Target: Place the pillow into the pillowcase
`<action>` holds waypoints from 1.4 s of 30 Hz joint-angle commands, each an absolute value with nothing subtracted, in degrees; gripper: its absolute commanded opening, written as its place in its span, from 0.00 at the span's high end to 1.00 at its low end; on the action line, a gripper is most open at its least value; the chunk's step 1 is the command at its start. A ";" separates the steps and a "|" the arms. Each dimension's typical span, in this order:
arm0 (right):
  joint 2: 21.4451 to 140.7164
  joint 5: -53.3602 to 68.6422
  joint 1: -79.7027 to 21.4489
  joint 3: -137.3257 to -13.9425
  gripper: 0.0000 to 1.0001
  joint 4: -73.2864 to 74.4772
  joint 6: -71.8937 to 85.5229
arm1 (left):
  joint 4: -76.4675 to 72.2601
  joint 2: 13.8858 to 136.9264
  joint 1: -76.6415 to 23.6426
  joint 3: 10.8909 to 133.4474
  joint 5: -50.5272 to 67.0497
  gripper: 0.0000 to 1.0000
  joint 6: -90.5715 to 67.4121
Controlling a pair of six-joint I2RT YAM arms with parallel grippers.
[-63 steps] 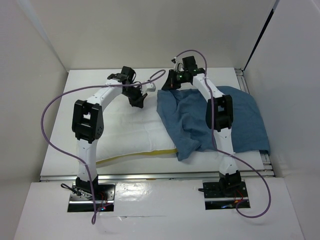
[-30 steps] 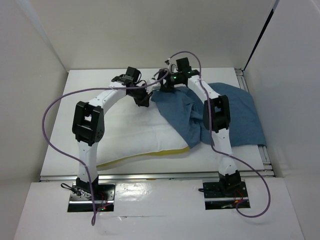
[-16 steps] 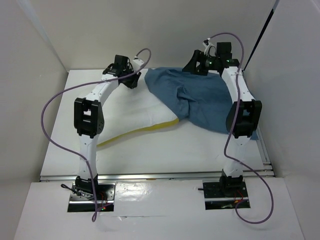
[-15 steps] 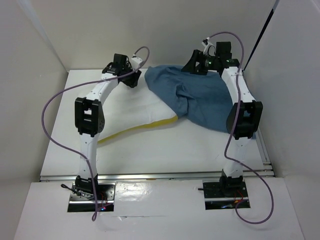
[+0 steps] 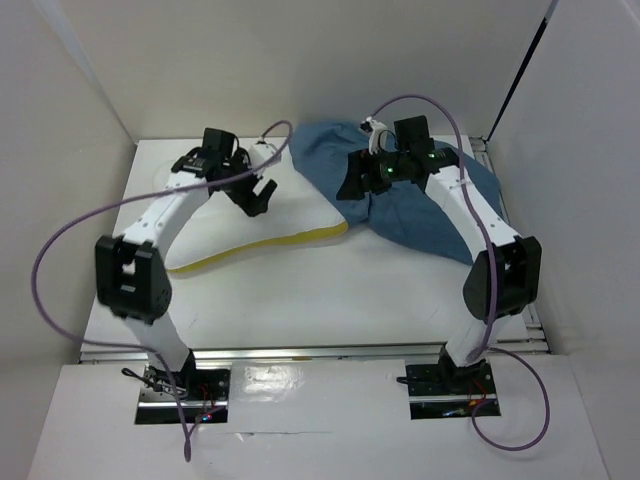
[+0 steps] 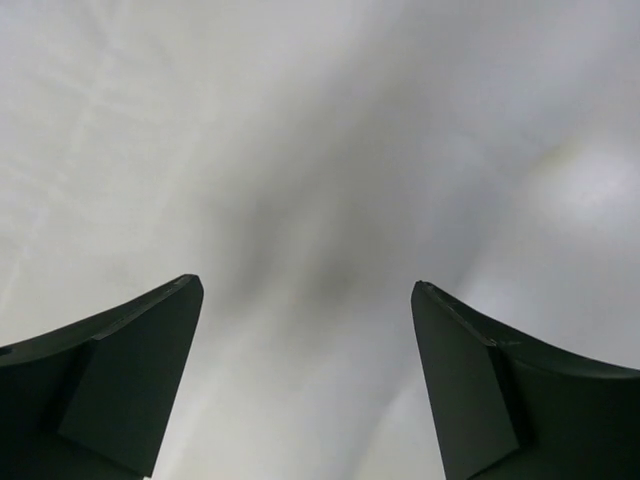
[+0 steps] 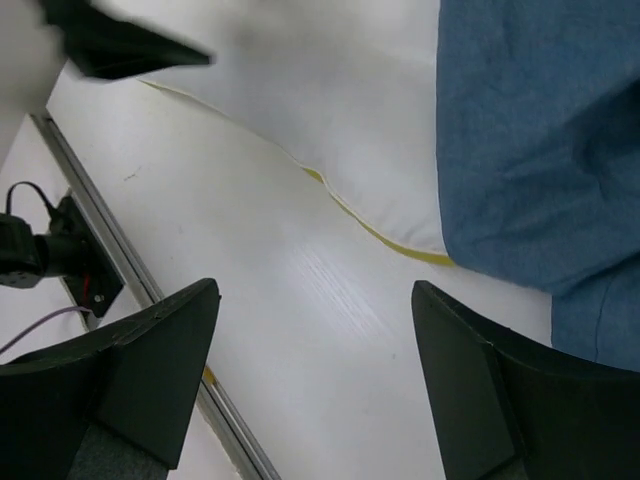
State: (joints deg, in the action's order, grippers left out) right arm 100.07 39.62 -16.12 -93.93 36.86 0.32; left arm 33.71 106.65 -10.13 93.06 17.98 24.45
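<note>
The white pillow (image 5: pixel 305 205) with its yellow edge band lies slantwise on the table (image 5: pixel 330 290), its right end under the dusty-blue pillowcase (image 5: pixel 415 215), which is bunched at the rear right. My left gripper (image 5: pixel 255 195) hangs open just above the pillow's white top (image 6: pixel 320 150), with nothing between its fingers. My right gripper (image 5: pixel 352 185) stands open over the pillowcase's left edge. In the right wrist view the pillow (image 7: pixel 330 110) and its yellow band run under the pillowcase (image 7: pixel 540 140), and the right gripper (image 7: pixel 315 285) holds nothing.
A metal rail (image 5: pixel 300 350) runs along the table's near edge and shows again as the rail (image 7: pixel 100 190) in the right wrist view. White walls close in the left, rear and right. Purple cables loop off both arms.
My left gripper has opened, let go and drawn back to the left over the pillow. The right arm swung up to the rear right, then came back left and down to the pillowcase's edge.
</note>
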 commanded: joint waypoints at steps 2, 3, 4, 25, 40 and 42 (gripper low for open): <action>92.30 34.02 -15.29 -88.26 0.15 34.72 -2.55 | 38.66 87.57 -17.11 78.63 21.64 0.00 35.67; 91.68 34.01 -15.29 -87.37 0.15 34.72 -2.55 | 38.67 82.49 -18.79 75.96 20.40 0.00 36.99; 91.15 33.40 -15.29 -86.41 0.15 34.19 -2.55 | 38.67 80.01 -20.46 73.33 19.00 0.00 39.09; 96.14 32.17 -15.82 -82.18 0.15 31.99 6.86 | -9.74 75.65 -36.12 40.78 -5.54 0.18 50.27; 99.14 34.54 -14.15 -81.65 0.14 32.52 8.53 | -10.72 91.83 -32.26 49.21 -0.08 0.26 47.99; 99.84 35.16 -14.15 -82.26 0.14 33.05 8.53 | -11.25 93.77 -31.56 50.88 -0.09 0.26 47.99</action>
State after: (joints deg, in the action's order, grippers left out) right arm 98.85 33.67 -14.37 -80.53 33.89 8.03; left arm -8.08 91.50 -32.51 47.86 -0.27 47.90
